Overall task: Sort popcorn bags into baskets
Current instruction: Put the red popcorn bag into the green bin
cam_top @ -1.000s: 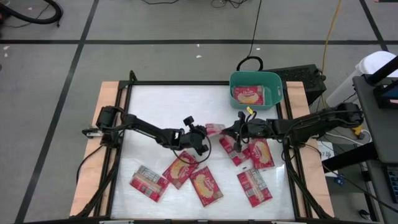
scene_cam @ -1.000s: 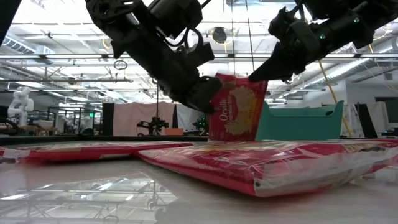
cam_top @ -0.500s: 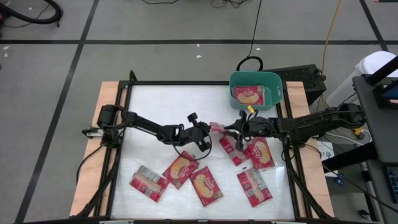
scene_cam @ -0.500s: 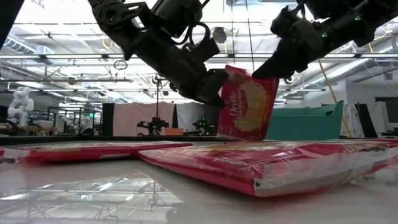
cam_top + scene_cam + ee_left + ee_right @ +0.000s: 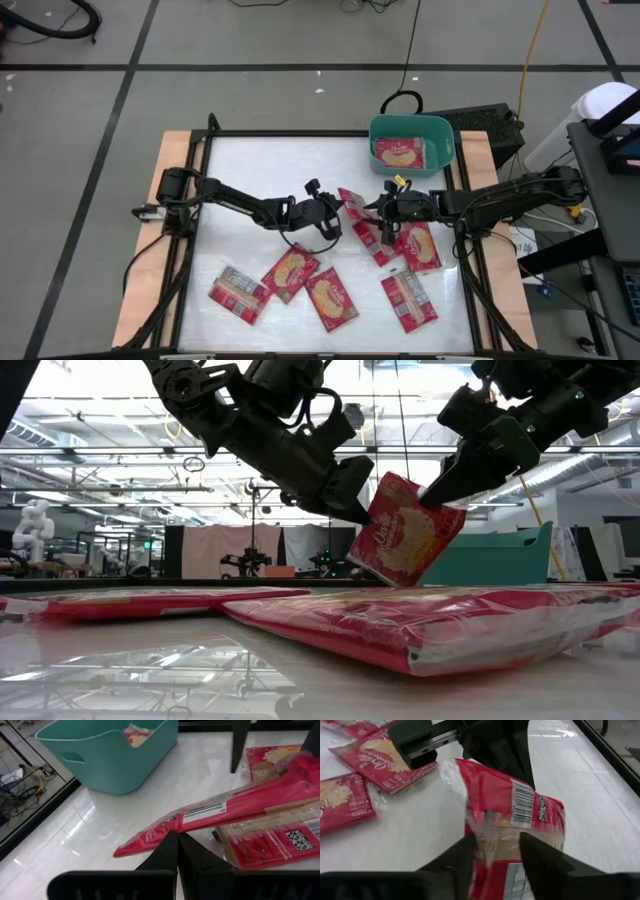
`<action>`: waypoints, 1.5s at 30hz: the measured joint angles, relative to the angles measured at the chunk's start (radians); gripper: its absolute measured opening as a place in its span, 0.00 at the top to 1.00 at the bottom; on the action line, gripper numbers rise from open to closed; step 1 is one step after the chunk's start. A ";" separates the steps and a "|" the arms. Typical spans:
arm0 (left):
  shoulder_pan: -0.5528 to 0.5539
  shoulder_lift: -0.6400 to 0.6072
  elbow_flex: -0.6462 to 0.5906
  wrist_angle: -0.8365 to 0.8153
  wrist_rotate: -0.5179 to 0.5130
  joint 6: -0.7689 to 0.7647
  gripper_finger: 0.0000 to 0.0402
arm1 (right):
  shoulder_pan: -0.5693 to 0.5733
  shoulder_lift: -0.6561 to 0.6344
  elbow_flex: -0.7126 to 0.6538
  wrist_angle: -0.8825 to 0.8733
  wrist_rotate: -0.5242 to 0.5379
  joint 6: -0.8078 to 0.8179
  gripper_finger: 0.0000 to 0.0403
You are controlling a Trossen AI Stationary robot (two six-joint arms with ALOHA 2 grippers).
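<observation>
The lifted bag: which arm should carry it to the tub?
Right, probably. Only the left gripper pinches the lifted bag above the table, but the teal tub stands at the far right corner, nearer the right arm's side. The left would have to reach farther across.

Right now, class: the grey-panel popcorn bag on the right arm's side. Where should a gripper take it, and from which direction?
Take that popcorn bag across its narrow width, coming straight down from above. It lies flat on the table, and both long edges are clear of neighbouring bags, so there is room to straddle it.
</observation>
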 joint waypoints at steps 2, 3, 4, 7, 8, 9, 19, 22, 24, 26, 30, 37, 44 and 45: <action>0.004 0.000 0.000 -0.005 0.004 -0.006 1.00 | 0.000 0.000 0.000 0.000 0.000 -0.022 0.73; 0.004 0.000 0.000 -0.008 0.004 -0.010 1.00 | 0.000 0.000 0.000 0.002 0.000 -0.034 0.79; 0.004 0.000 0.000 -0.010 0.004 -0.010 1.00 | 0.000 0.000 0.000 0.006 -0.001 -0.046 0.85; 0.003 0.000 0.000 -0.012 0.005 -0.010 1.00 | -0.005 0.000 0.000 0.013 -0.021 -0.071 0.97; 0.003 0.000 0.000 -0.014 0.005 -0.010 1.00 | -0.005 -0.002 0.000 0.016 -0.021 -0.073 0.97; 0.003 -0.001 0.000 -0.012 -0.002 -0.009 0.99 | -0.006 -0.008 0.000 0.016 -0.018 -0.075 0.97; -0.038 -0.259 0.003 -0.358 -0.078 0.009 0.68 | -0.066 -0.149 0.000 0.016 -0.041 -0.095 1.00; -0.031 -0.281 -0.012 -0.368 -0.086 -0.023 0.58 | -0.088 -0.175 0.000 0.038 -0.098 -0.103 1.00; -0.027 -0.277 -0.039 -0.362 -0.085 -0.034 0.52 | -0.098 -0.184 0.000 0.043 -0.119 -0.102 1.00; -0.026 -0.268 -0.076 -0.340 -0.085 -0.055 0.48 | -0.099 -0.185 0.000 0.036 -0.120 -0.091 1.00; -0.015 -0.266 -0.194 -0.161 -0.068 -0.078 0.43 | -0.099 -0.175 0.000 0.029 -0.150 -0.076 1.00; 0.037 -0.265 -0.398 0.230 0.107 -0.077 0.48 | -0.098 -0.163 0.000 0.069 -0.173 -0.080 1.00; 0.073 -0.262 -0.452 0.383 0.260 -0.052 0.61 | -0.098 -0.161 0.000 0.150 -0.174 -0.101 1.00; 0.074 -0.258 -0.452 0.401 0.262 -0.033 0.63 | -0.098 -0.161 0.000 0.153 -0.174 -0.101 1.00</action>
